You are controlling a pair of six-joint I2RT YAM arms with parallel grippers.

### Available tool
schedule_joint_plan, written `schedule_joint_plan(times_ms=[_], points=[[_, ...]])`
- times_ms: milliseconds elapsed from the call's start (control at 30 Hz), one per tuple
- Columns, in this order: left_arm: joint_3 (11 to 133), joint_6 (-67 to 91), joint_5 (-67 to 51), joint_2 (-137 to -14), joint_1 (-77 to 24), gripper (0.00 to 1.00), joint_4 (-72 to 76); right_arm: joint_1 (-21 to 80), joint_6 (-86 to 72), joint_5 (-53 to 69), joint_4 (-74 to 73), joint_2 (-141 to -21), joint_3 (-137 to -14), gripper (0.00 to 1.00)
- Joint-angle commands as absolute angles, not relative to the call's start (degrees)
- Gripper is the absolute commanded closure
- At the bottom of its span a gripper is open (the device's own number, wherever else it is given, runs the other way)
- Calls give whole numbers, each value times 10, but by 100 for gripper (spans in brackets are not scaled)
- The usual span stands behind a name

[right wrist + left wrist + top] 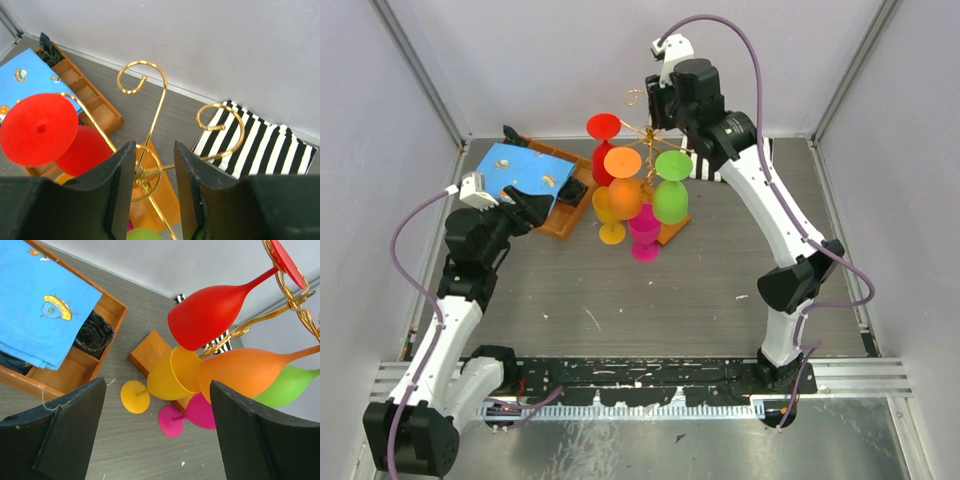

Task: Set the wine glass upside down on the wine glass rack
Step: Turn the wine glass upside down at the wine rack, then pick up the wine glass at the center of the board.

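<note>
Top view: the thin gold wire rack point(645, 132) on its orange-brown wooden base stands mid-table. The red plastic wine glass point(603, 127) hangs from it upside down. I see the left gripper point(534, 207) beside the wooden tray with blue cloth point(566, 216), and the right gripper point(656, 103) over the rack's top.

Left wrist: left gripper point(157, 390) spread wide, holding nothing; red glass point(215, 315) ahead.

Right wrist: right gripper point(154, 150) partly apart, its gap wider than the rack's wire point(160, 105) between the jaws.

We mark the gold wine glass rack point(159, 107), its orange-brown base point(150, 352), red glass point(215, 315), orange glass point(245, 375), green glass point(287, 387), yellow glass point(162, 380), magenta glass point(200, 412). Left of the black right gripper point(154, 147): blue cloth point(35, 82); right of it: black-and-white striped cloth point(260, 145).
</note>
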State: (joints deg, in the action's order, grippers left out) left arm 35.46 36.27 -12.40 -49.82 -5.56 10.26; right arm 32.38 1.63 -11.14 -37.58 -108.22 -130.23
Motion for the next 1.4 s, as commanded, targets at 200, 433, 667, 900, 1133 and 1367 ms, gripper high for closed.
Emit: schedule_joint_plan(times_ms=[200,433,667,900,1133,1367], points=[[475,314,-114,-471,-54,2,-196,323,-10,-119,-287,-892,-1133,55],[596,244,-115,-542,-54,2,-411,323,-37,-154,-276,-775,-977,53],[686,246,11,-635,-54,2,-574,323,-61,-160,-283,-694,-872,52],[713,304,7,-661,-54,2,-587,323,-66,-157,-292,-669,-840,51],[629,319,-124,-592,-54,2,-379,323,-74,-145,-296,-648,-809,51],[547,390,-191,-585,-61,2,-137,323,-74,-147,-297,-633,-783,50]])
